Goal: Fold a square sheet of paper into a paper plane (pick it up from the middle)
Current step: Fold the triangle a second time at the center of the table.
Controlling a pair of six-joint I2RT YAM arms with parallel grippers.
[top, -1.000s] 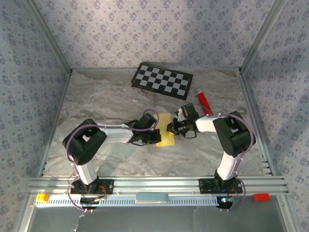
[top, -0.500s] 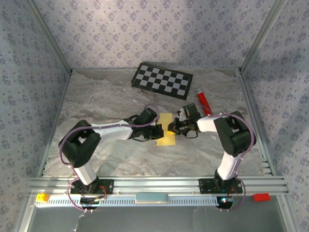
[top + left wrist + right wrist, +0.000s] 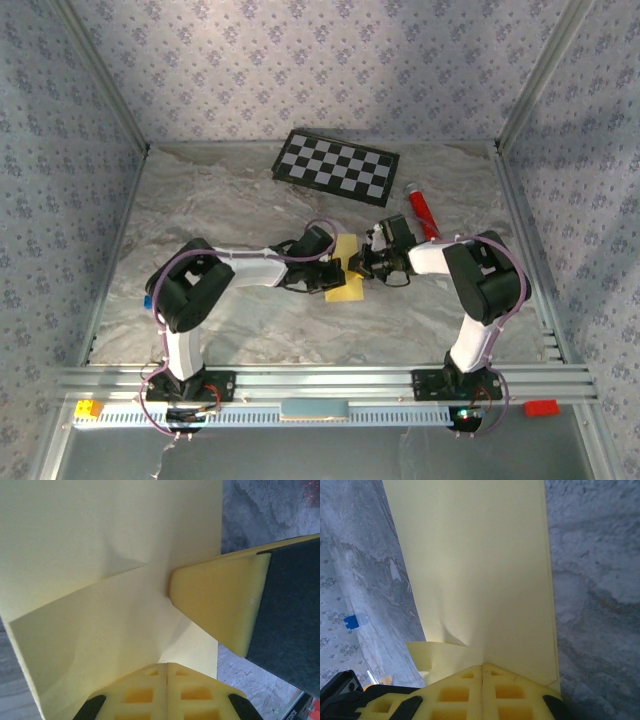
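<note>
The square sheet of paper [image 3: 346,288] is pale yellow and lies folded into a narrow upright rectangle at the table's middle. My left gripper [image 3: 335,268] comes at it from the left and my right gripper [image 3: 352,266] from the right, their tips almost meeting over it. In the left wrist view the left gripper [image 3: 166,664] is shut, and the paper [image 3: 100,555] puckers into creases at its tip. The right gripper's fingers [image 3: 220,605] touch the sheet just beyond. In the right wrist view the right gripper [image 3: 482,666] is shut on the paper [image 3: 480,555], where a small fold rises.
A black-and-white checkerboard panel [image 3: 337,165] lies at the back of the table. A red tube [image 3: 421,210] rests just behind the right gripper. Aluminium frame rails and patterned walls close in the table on three sides.
The left arm has shifted, its elbow swinging to the right and its gripper sliding a little right onto the paper. The right arm and the paper have stayed put.
</note>
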